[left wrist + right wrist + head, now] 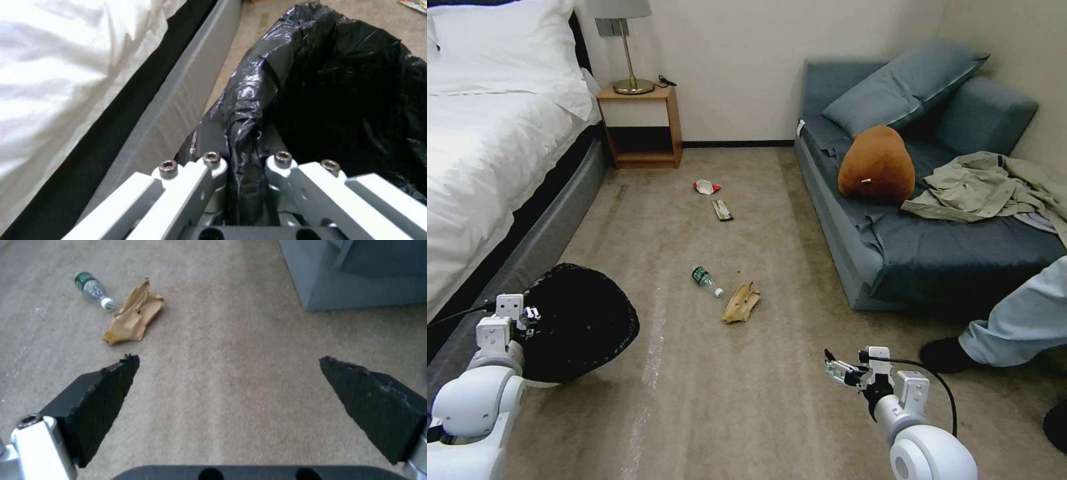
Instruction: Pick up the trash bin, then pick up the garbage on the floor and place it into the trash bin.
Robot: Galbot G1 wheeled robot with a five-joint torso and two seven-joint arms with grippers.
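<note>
From the head view, the left end effector (527, 313) grips the near rim of the trash bin (577, 323) at eight o'clock beside the bed (487, 153), while bottle (705, 279) and paper bag (742, 302) lie mid-floor and two wrappers (714, 199) sit toward twelve. In the left wrist view its fingers (213, 166) are clamped on the bin's black liner (338, 86). In the right wrist view the right end effector (229, 373) hovers over carpet with jaws wide apart, the bag (133, 318) and bottle (94, 290) ahead toward eleven o'clock.
</note>
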